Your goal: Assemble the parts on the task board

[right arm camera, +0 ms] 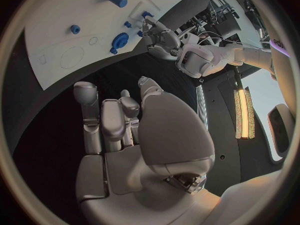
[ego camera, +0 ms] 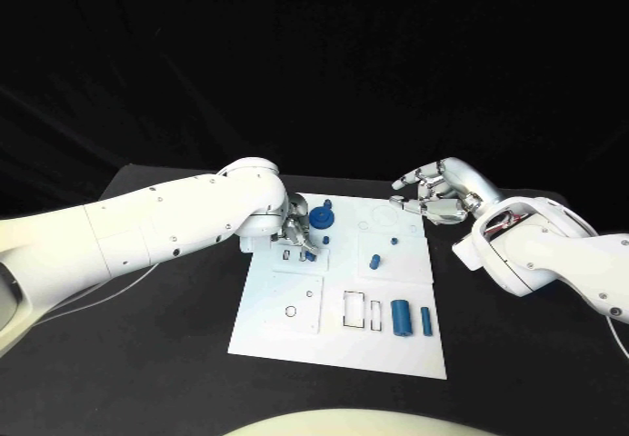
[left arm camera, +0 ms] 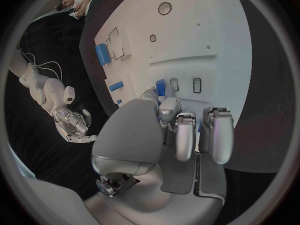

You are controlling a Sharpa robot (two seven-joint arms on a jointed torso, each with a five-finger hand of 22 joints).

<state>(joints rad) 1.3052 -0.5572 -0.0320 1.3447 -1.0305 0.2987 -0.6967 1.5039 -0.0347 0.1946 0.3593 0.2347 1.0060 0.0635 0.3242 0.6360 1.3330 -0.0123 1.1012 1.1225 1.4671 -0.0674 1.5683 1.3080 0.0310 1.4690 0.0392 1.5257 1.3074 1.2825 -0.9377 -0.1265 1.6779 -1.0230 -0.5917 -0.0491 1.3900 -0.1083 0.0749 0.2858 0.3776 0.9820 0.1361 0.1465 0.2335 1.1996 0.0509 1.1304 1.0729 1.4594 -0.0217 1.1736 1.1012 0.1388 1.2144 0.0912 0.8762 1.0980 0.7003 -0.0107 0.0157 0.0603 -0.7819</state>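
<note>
Task board (ego camera: 394, 350), white plate mid-table, looking maybe partway done; blue gear-like part (ego camera: 323, 217) seated near the far edge, a small peg (ego camera: 394, 242) and a short cylinder (ego camera: 374, 262) standing in the middle, 2 blue cylinders (ego camera: 401, 317) lying loose at the near right beside an outlined slot; empty ring outlines and rectangular slots left over, so plenty to go by the look of it.

Left hand (ego camera: 294, 234) down on the board's far-left section, fingertips right at a small blue part (ego camera: 305, 255) next to the little rectangular slots; pinched or just touched, can't tell from these shots, too much hidden behind the fingers.

Right hand (ego camera: 435, 195) hanging just off the board's far-right corner, fingers curled loosely inward, nothing in them, not touching the board; loose cylinders well apart from it.
</note>
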